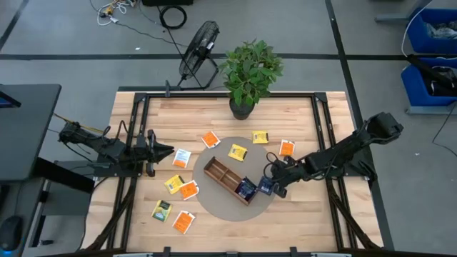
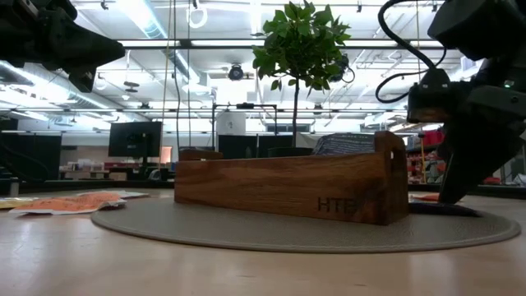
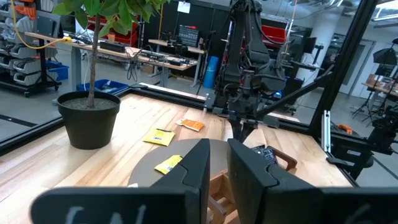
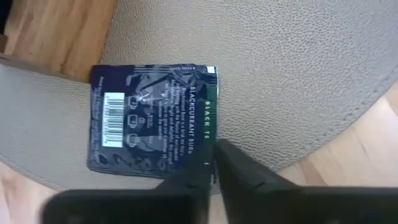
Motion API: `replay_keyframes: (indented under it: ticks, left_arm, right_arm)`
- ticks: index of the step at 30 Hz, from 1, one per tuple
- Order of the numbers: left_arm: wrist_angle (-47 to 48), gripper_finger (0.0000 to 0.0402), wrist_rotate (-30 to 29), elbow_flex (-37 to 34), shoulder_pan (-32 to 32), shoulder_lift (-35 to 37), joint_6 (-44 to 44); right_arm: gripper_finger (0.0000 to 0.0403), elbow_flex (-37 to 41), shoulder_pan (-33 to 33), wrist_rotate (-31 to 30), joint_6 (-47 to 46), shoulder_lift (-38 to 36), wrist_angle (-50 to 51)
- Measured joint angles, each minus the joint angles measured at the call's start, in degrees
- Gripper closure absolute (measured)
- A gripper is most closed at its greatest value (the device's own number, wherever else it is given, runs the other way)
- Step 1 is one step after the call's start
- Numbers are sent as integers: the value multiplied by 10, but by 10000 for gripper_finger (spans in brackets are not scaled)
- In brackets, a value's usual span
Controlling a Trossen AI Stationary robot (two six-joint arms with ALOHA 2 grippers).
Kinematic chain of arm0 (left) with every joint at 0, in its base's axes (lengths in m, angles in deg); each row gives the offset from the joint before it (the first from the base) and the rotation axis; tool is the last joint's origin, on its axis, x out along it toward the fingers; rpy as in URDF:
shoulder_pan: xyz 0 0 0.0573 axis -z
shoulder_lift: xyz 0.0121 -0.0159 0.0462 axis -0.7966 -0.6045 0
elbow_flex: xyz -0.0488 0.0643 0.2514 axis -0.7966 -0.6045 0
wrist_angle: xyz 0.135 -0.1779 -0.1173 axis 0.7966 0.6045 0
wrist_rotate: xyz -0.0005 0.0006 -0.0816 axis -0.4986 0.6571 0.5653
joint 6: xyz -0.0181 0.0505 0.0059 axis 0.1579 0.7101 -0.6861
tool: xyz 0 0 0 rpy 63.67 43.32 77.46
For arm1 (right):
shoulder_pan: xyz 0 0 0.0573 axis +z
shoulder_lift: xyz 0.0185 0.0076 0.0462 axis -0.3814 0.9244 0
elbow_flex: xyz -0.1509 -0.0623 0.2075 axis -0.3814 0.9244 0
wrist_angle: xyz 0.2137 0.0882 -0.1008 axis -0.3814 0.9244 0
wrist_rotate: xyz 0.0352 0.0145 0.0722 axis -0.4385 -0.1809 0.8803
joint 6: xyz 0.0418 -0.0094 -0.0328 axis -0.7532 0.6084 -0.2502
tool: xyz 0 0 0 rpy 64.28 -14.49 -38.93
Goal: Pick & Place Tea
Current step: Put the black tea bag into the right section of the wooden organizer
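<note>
Nearest the table's front edge, on pale wood planks: an orange sachet (image 1: 184,222) and a yellow-green sachet (image 1: 161,210), both flat, small and square, tilted off the plank lines. A little farther back, a yellow sachet (image 1: 173,184) touching or just beside another orange sachet (image 1: 188,190) at the rim of the round grey mat (image 1: 225,203).

On the mat, a long brown wooden tray (image 1: 227,181) with compartments, long axis running diagonally from the left rear toward the right front; grain and the stamped letters "HTB" visible in the low view. In its right-front end compartment, a dark blue sachet (image 1: 247,189).

Just beside that end of the tray, flat on the pebbled mat, a second dark blue sachet (image 4: 153,119): glossy foil, roughly square, barcode on one side, white print running along one edge. Right gripper (image 1: 275,187) low over it, fingers (image 4: 249,177) drawn nearly together at the sachet's edge; whether pinching it, cannot tell.

Left gripper (image 1: 166,151) hovering at the left of the table, fingers close together with only a narrow gap, holding nothing.

Farther back: a pale orange-topped sachet (image 1: 182,158), a yellow sachet on the mat (image 1: 238,152), orange sachets (image 1: 210,139) and (image 1: 287,148), another yellow one (image 1: 260,137). At the rear edge, a leafy plant (image 1: 250,71) in a dark round pot.
</note>
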Motion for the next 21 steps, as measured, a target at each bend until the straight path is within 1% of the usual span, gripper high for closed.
replay_keyframes:
  ticks: [2,7,13,17,21]
  left_arm:
    - [0,344,0,0,0,0,0]
    - [0,344,0,0,0,0,0]
    - [0,344,0,0,0,0,0]
    - [0,344,0,0,0,0,-2]
    - [2,344,0,0,0,0,-6]
  right_arm:
    - [394,0,1,-5,10,0,0]
    - [398,-4,1,-8,25,-4,-2]
    - [392,-41,1,6,40,-24,30]
    - [371,-60,8,14,60,-26,25]
    - [325,-65,17,10,52,-26,30]
